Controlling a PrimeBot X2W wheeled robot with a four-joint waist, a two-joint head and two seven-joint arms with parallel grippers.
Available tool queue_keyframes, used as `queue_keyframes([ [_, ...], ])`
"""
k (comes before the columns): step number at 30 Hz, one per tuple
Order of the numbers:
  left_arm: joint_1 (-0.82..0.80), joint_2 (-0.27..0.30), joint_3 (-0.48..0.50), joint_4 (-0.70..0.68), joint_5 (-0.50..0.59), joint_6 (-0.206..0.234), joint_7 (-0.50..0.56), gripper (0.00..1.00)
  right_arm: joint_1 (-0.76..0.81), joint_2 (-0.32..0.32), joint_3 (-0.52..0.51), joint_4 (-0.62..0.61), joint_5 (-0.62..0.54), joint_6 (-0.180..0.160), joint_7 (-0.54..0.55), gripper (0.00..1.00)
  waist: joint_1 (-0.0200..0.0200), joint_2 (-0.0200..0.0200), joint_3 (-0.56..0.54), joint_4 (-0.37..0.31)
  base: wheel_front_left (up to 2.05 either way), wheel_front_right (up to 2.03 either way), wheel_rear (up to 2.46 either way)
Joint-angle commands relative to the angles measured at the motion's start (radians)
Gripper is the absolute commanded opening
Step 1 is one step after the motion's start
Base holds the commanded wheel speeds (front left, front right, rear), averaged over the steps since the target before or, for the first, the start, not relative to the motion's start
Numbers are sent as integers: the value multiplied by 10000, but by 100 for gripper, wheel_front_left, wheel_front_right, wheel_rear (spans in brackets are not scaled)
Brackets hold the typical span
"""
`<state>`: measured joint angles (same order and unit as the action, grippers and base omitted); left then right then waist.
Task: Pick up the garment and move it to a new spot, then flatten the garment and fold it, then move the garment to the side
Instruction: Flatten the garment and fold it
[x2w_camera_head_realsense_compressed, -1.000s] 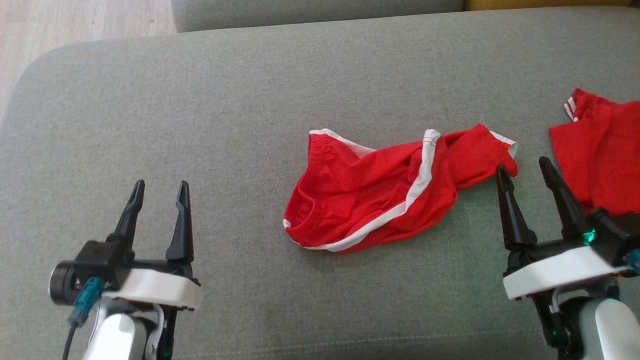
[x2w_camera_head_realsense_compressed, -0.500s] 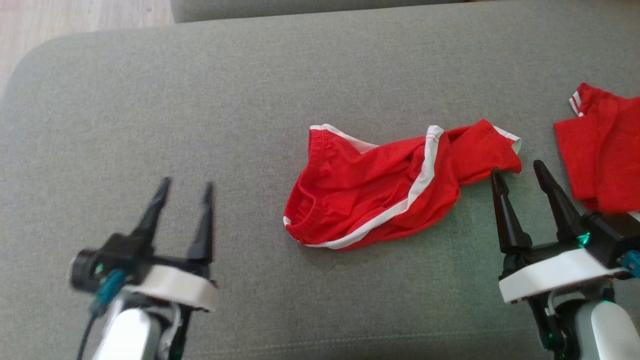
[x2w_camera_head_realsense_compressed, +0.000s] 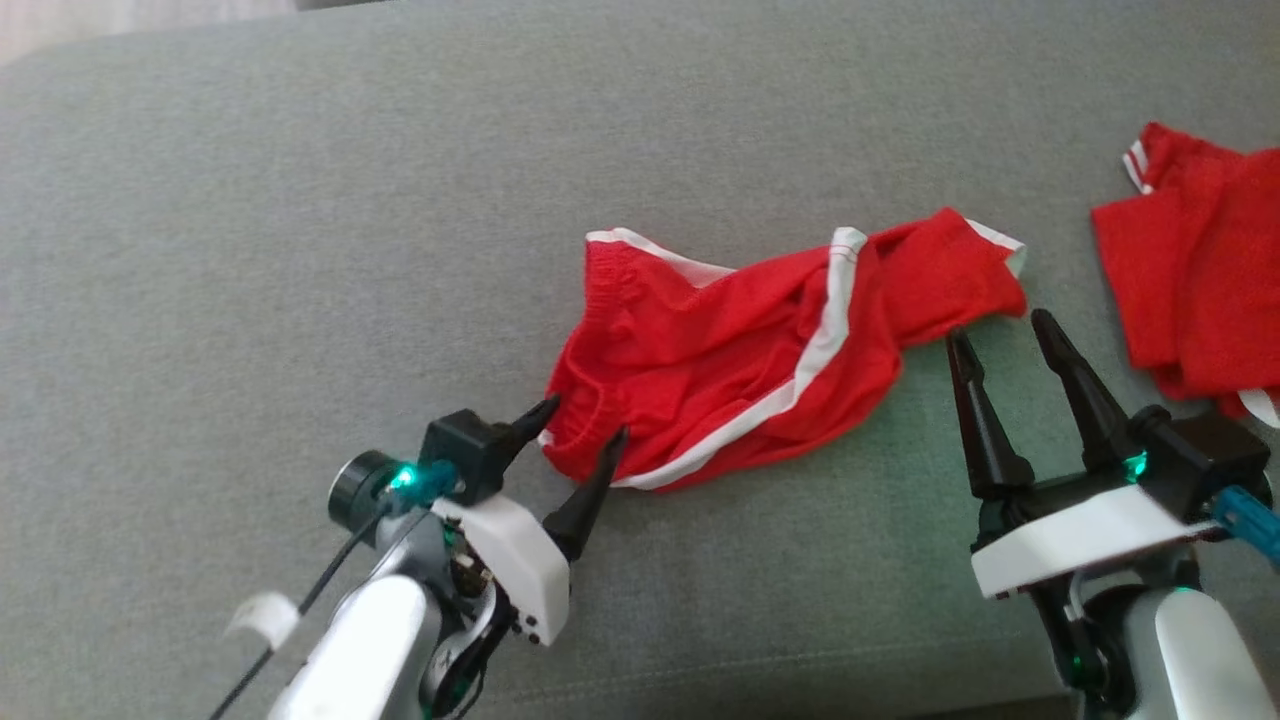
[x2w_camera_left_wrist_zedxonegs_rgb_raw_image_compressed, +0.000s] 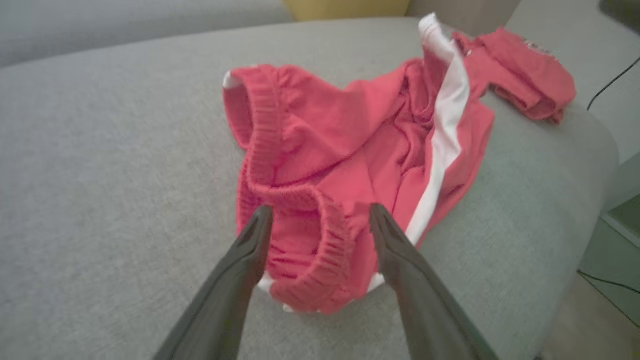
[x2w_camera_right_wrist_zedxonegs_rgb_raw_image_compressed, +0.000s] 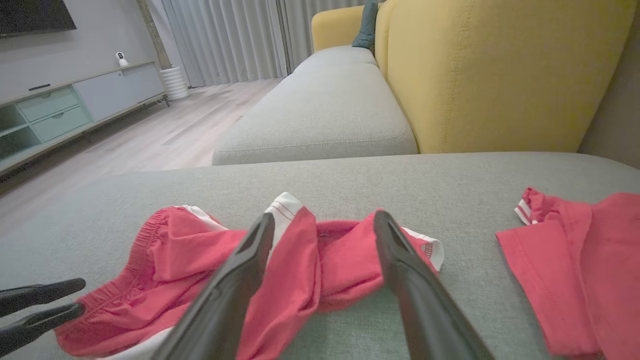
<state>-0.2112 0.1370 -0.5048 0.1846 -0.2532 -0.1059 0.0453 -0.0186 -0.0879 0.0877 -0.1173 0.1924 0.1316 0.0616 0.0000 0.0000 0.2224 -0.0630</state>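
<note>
The garment (x2w_camera_head_realsense_compressed: 740, 350) is a pair of red shorts with white side stripes, lying crumpled in the middle of the grey cushion (x2w_camera_head_realsense_compressed: 300, 250). My left gripper (x2w_camera_head_realsense_compressed: 582, 420) is open at the shorts' near-left waistband corner, its fingertips on either side of the elastic edge. From the left wrist, that waistband (x2w_camera_left_wrist_zedxonegs_rgb_raw_image_compressed: 320, 235) sits between the two fingers, with the left gripper (x2w_camera_left_wrist_zedxonegs_rgb_raw_image_compressed: 317, 215) open. My right gripper (x2w_camera_head_realsense_compressed: 1000, 325) stands open just short of the shorts' right leg end. In the right wrist view the garment (x2w_camera_right_wrist_zedxonegs_rgb_raw_image_compressed: 300, 265) lies right ahead of the open right gripper (x2w_camera_right_wrist_zedxonegs_rgb_raw_image_compressed: 325, 220).
A second red garment (x2w_camera_head_realsense_compressed: 1200, 280) lies at the cushion's right edge, also seen as the second red garment (x2w_camera_right_wrist_zedxonegs_rgb_raw_image_compressed: 575, 260) from the right wrist. A yellow sofa back (x2w_camera_right_wrist_zedxonegs_rgb_raw_image_compressed: 500, 70) rises behind the cushion, and wooden floor (x2w_camera_right_wrist_zedxonegs_rgb_raw_image_compressed: 165, 125) lies beyond its left end.
My left gripper has swung right and forward from the bare cushion to the shorts' waistband corner. The head camera has shifted a little. The right gripper has barely moved.
</note>
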Motion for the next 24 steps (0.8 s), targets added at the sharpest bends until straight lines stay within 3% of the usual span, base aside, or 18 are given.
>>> queue_keyframes([
  [1,-497,78,296,-196,-67,-17,137,100,-319,-9,210,-292,22,-9,-39,100,0,0,61,-92,0,0,0],
  [4,-671,51,191,134,-528,-104,690,100,-340,16,211,-222,46,-9,-90,100,0,0,116,-209,0,0,0],
  [5,-723,43,155,199,-733,-133,847,62,-348,24,210,-199,53,-9,-104,100,0,0,133,-249,0,0,0],
  [6,-784,3,167,199,-969,-156,872,0,-356,34,207,-176,65,-9,-116,100,0,0,151,-285,0,0,0],
  [17,-1421,-3,614,-221,-1969,-217,-319,0,-394,123,177,-12,120,-9,-206,100,0,0,154,-548,0,0,0],
  [24,-1569,-198,1141,-430,-2352,126,-850,0,-392,169,159,-5,222,-9,-199,100,0,0,150,-565,0,0,0],
])
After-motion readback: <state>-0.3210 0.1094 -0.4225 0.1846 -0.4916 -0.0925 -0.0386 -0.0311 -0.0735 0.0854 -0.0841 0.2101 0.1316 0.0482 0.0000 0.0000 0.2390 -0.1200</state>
